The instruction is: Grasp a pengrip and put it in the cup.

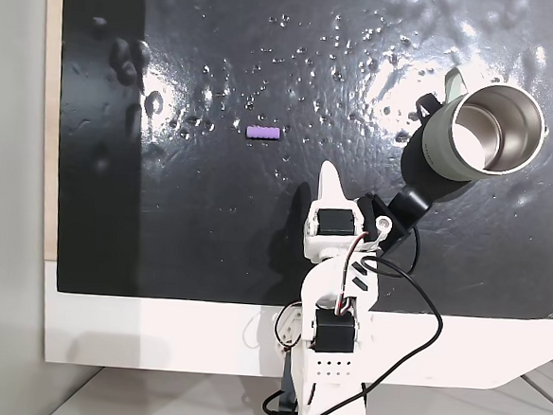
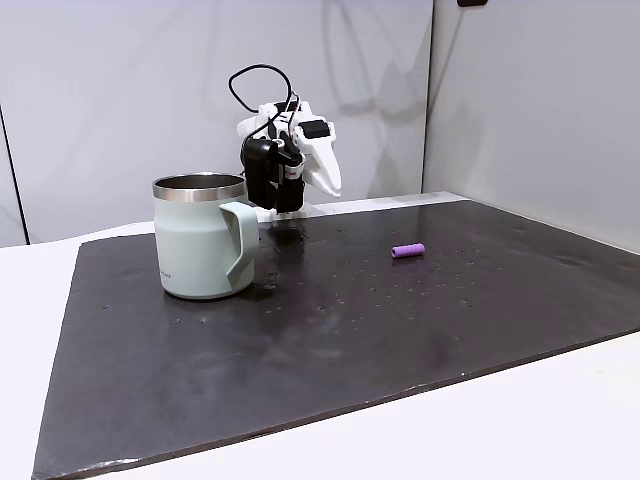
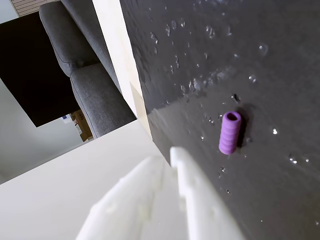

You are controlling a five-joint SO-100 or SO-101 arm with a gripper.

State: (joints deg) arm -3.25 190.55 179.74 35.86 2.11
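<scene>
lying on its side on the black mat [image 1: 209, 222], the pengrip [image 1: 263, 132] is a small light-purple ribbed tube with one hollow end visible in the wrist view [image 3: 230, 132]. its long axis runs left-right in both fixed views, near the mat's middle, well apart from the sage-green cup [image 2: 202, 237]. the gripper [image 3: 170, 159] hangs short of it, jaws pressed together, holding nothing.
</scene>
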